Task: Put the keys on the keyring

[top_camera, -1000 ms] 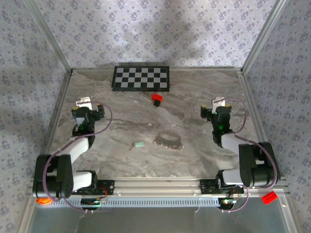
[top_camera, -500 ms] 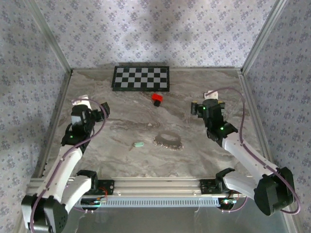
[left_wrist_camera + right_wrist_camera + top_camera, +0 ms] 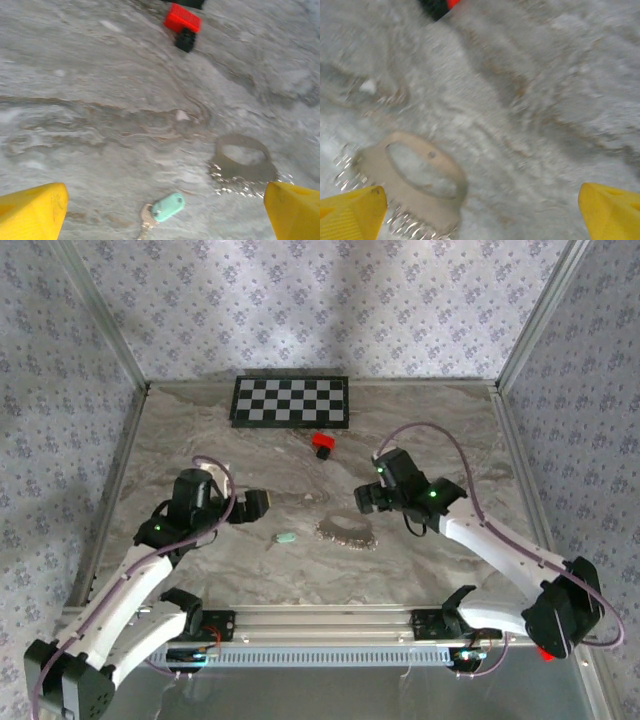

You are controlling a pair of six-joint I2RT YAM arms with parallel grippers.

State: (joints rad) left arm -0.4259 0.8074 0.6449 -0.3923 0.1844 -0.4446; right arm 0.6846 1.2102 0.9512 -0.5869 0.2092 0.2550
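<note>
The mint-headed key (image 3: 286, 538) lies flat, just left of the jagged silvery keyring (image 3: 346, 531).

Soft, even daylight; both wrist views smeared by motion blur.

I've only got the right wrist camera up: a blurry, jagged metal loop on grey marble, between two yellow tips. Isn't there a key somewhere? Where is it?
Observer: Yes. A silver key with a mint-green head lies flat on the table, to the left of the keyring and not touching it.
Operator: Is the other arm holding anything?
Observer: No. The left end effector is open and empty, close to the key on its left side.
Operator: Anything else out there?
Observer: A black-and-white checkerboard lies flat at the far edge of the table.
</note>
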